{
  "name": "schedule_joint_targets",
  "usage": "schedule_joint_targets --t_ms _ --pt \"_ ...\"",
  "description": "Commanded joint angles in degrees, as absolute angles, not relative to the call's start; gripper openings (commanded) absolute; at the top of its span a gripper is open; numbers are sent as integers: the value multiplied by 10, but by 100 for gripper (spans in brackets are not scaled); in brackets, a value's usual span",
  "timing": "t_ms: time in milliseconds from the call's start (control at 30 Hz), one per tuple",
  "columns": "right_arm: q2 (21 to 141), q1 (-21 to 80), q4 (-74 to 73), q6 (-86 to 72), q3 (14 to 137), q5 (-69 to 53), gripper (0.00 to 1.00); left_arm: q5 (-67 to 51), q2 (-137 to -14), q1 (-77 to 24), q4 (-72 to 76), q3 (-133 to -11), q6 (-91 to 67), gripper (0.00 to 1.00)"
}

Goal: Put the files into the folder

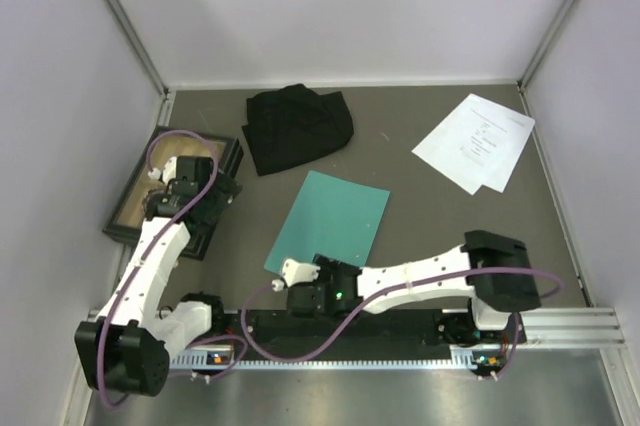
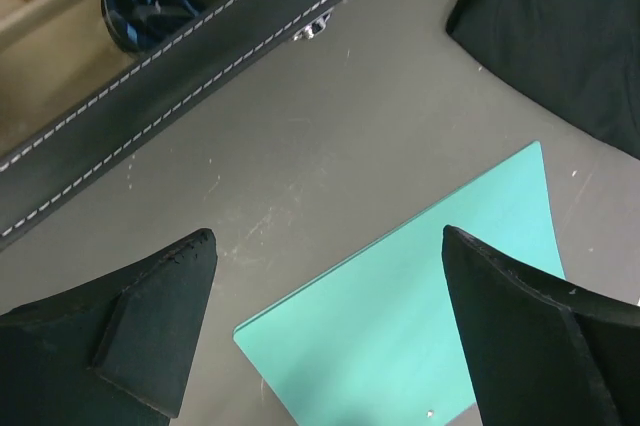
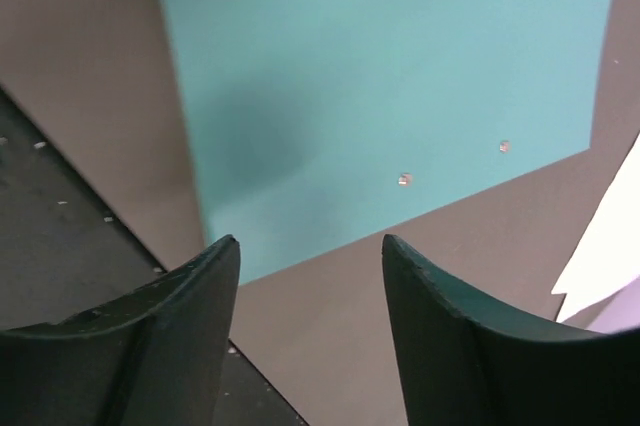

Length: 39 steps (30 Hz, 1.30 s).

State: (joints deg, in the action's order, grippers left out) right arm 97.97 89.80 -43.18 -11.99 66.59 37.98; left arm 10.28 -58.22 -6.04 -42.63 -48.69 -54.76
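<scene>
Folder [image 1: 330, 218]: thin teal card, closed, lying flat and skewed, just on the near side of the black cloth [image 1: 298, 126]. Files [image 1: 475, 141]: two white printed sheets, overlapping, flat, well right of the cloth.

1. I see the folder [image 1: 330, 221] lying flat near the middle of the tabletop [image 1: 420, 236], just ahead of my right hand [image 3: 308, 246].
2. The files [image 1: 475, 141] lie at the far right, one overlapping the other, well apart from the folder.
3. The cloth [image 1: 298, 126] sits behind the folder, slightly to the left.
4. The tray [image 1: 128, 211] lies along the left edge, with my left hand [image 2: 328, 246] above its right side.
</scene>
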Motion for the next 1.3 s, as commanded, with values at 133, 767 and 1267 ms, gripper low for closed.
schedule_joint_targets --t_ms 133,767,1267 --pt "1041 949 -467 -114 732 400 56 85 -546 -52 -434 -461 -569 98" --pt "1097 961 -464 -126 719 431 46 87 -539 -51 -427 -439 -583 98" --pt "1144 955 -499 -151 712 516 45 80 -541 -51 -410 -424 -579 98"
